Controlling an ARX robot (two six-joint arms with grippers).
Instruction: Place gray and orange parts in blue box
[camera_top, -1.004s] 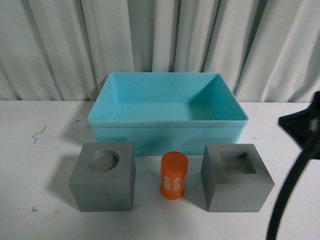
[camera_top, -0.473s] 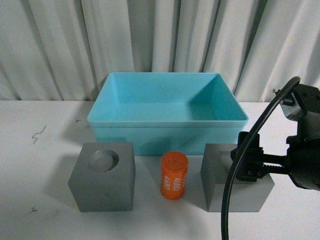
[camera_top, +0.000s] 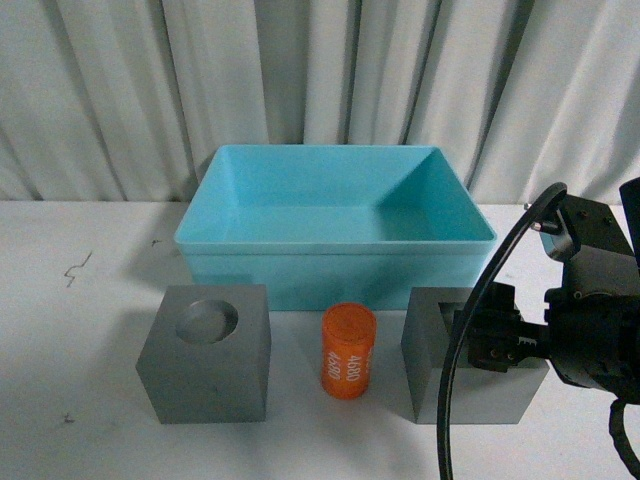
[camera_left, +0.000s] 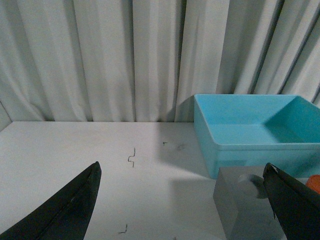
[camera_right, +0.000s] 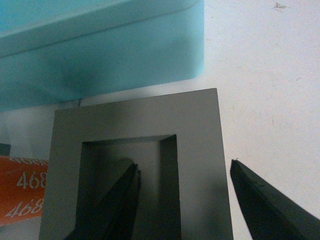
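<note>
White table (camera_top: 80, 330): carries everything.
Blue box (camera_top: 335, 243): at the back.
Round-recess cube (camera_top: 205, 370): front left.
Rectangular-recess cube (camera_top: 500, 395): front right.
Right hand (camera_right: 184, 165): open, one finger inside the rectangular recess, one outside.
Left hand (camera_left: 182, 166): open, holding nothing.
Orange cylinder (camera_top: 347, 355): upright between the cubes.

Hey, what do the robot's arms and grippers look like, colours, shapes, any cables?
The right arm is matte black and blocky, with a thick black cable looping in front of it. The right gripper and left gripper have dark, smooth fingers tapering to thin tips. No markings show.
</note>
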